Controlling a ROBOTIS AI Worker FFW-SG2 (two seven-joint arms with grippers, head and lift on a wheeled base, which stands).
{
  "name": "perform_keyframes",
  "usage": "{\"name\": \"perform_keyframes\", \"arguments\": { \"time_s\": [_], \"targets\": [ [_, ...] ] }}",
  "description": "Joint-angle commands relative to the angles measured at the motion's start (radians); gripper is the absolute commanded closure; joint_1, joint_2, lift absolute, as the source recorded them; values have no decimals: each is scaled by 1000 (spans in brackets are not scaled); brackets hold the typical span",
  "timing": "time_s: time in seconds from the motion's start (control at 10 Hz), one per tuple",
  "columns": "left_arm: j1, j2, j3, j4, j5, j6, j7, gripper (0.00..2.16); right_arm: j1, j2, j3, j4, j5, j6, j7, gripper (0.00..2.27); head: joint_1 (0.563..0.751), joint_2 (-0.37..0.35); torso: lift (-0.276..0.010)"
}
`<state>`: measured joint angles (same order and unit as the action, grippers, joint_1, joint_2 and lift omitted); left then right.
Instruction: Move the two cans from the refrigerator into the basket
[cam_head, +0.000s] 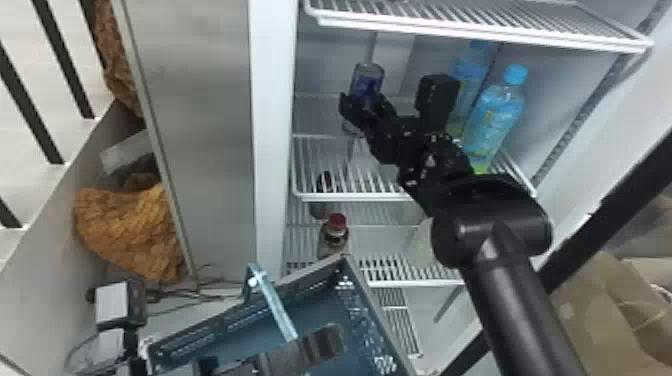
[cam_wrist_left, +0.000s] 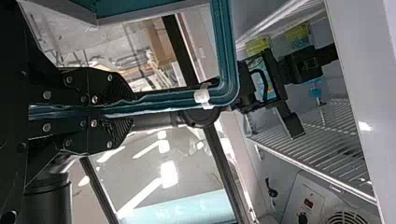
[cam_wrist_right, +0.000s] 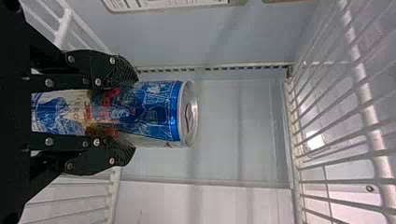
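Inside the refrigerator, my right gripper (cam_head: 366, 106) is around a blue and silver can (cam_head: 368, 79), whose top rises above the fingers. The right wrist view has the right gripper (cam_wrist_right: 114, 111) shut on the can (cam_wrist_right: 159, 112), the pull-tab end pointing away from the palm. At the bottom of the head view, my left gripper (cam_head: 320, 345) is at the handle (cam_head: 275, 302) of the blue-green basket (cam_head: 230, 325). In the left wrist view the left gripper (cam_wrist_left: 114, 108) is shut on this handle (cam_wrist_left: 168, 103).
Blue-capped bottles (cam_head: 495, 115) stand right of the right arm, on the wire shelf (cam_head: 350, 196). Another shelf (cam_head: 480, 25) hangs above. A red-capped bottle (cam_head: 336, 232) stands lower, just behind the basket's rim. The refrigerator's side wall (cam_head: 274, 150) is at left.
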<state>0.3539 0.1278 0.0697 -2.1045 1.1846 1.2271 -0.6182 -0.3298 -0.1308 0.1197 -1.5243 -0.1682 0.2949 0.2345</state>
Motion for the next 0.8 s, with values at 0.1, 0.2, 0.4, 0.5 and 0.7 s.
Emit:
{"name": "perform_keyframes", "arguments": {
  "time_s": [0.1,0.2,0.4,0.5,0.7],
  "targets": [
    [2,1,-2,0,0,0,0,1202,87,-6,-24,-116,-17,22,0,1225,695,-186,-35],
    [4,3,-2,0,0,0,0,1202,126,-10,-26,-165,-29,31,0,1225,695,-191,-35],
    [2,3,-4,0,2,0,0,1202,190,-15,-32,-251,-51,46,0,1225,695,-194,-35],
    [2,3,-4,0,2,0,0,1202,227,-17,-42,-305,-61,58,0,1225,695,-193,-35],
    [4,3,-2,0,2,0,0,1202,290,-18,-54,-396,-77,90,0,1225,695,-198,-35]
  ]
}}
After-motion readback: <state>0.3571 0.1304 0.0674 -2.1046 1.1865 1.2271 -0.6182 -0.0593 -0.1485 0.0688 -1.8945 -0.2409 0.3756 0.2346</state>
